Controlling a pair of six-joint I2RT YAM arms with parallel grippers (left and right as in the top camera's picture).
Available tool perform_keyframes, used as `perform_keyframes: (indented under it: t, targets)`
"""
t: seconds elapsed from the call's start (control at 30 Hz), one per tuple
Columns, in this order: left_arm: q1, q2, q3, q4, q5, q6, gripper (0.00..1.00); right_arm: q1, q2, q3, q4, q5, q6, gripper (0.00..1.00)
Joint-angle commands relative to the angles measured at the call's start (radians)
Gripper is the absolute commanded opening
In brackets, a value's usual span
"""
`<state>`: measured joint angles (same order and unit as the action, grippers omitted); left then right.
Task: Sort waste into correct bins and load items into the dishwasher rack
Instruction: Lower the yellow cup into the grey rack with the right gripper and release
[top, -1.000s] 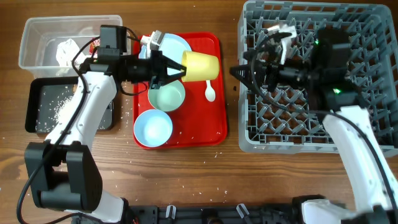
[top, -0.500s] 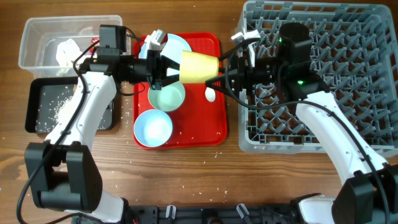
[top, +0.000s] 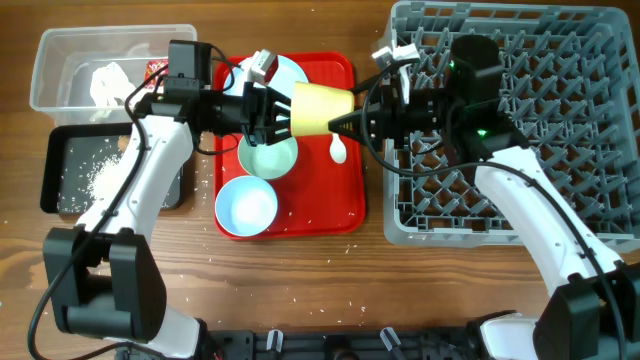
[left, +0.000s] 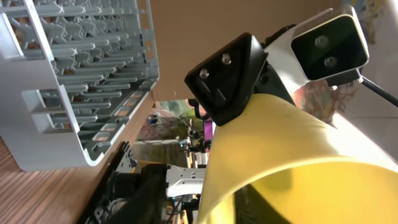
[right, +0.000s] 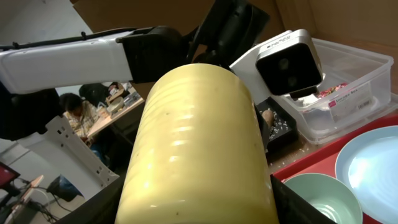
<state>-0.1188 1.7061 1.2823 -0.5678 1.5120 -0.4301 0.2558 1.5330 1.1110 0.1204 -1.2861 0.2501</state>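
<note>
Overhead — yellow cup (top: 320, 108) on its side above red tray (top: 345, 205), between both tools. Left tool (top: 281, 115) at wider end, jaws parted. Right tool (top: 347, 124) clasping narrower end.
Left wrist — cup wall close, dishwasher rack (left: 81, 74) behind.
Right wrist — cup fills gap between own jaws, touching both.

The left arm (top: 150, 165) and right arm (top: 545, 225) show white moulded link shells on black joint housings, loose black cables (top: 128, 95), white twin-lens wrist camera boxes (right: 289, 61), a black left tool (top: 283, 114) and right tool (top: 341, 126), two bright screws (left: 204, 73) in a black bracket (left: 233, 84), and green indicator lights (top: 482, 131) on the right.
</note>
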Motion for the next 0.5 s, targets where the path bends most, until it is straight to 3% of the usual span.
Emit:
perform_keyframes:
  t: [0.0, 0.13, 0.27, 0.47]
  targets:
    - [-0.004, -0.019, 0.009, 0.000, -0.031, 0.007, 0.40, -0.047, 0.008, -0.002, 0.006, -0.011, 0.043, 0.29]
    - [-0.004, -0.019, 0.009, -0.018, -0.330, 0.007, 0.38, -0.169, 0.001, -0.002, -0.076, 0.089, 0.100, 0.32]
    - [-0.004, -0.019, 0.009, -0.077, -0.845, 0.006, 0.38, -0.189, -0.055, 0.026, -0.380, 0.405, -0.010, 0.35]
    - [-0.004, -0.019, 0.009, -0.103, -1.131, 0.007, 0.39, -0.113, -0.136, 0.228, -0.923, 0.960, -0.085, 0.35]
